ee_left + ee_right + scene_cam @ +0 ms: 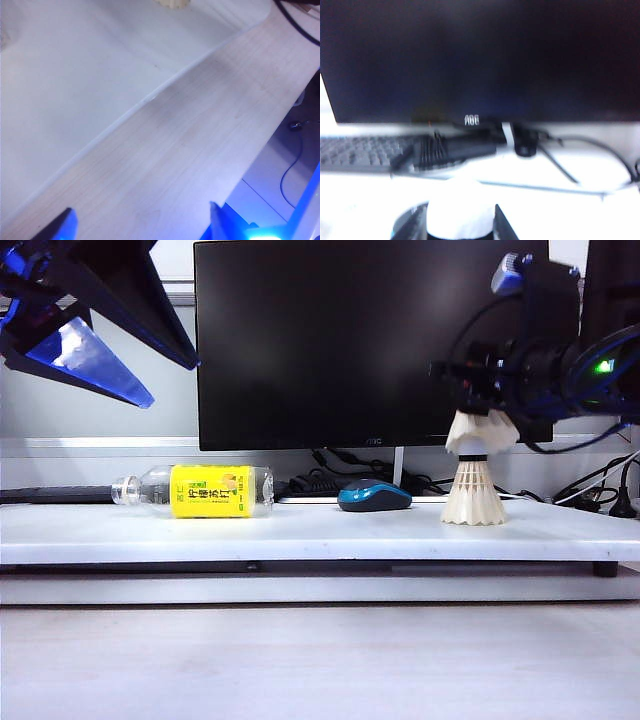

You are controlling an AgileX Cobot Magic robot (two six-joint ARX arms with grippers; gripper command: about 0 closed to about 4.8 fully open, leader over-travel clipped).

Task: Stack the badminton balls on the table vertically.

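One badminton ball [473, 498] stands upright on the white table [300, 535] at the right, cork tip up. The other badminton ball [481, 432] hangs right above it, its feather skirt down over the lower one's tip. My right gripper [480, 405] is shut on that upper ball, which shows in the right wrist view as a white rounded shape [461, 212] between the dark fingers [502, 226]. High at the far left, my left gripper [165, 380] stands open and empty. In its wrist view the left gripper [142, 220] hangs over pale wood, with the table [75, 75] beyond.
A plastic bottle with a yellow label [205, 491] lies on its side on the table's left. A blue-and-black mouse [374, 496] sits mid-table. Behind stand a black monitor [370, 340], a keyboard [360, 152] and cables [600, 495].
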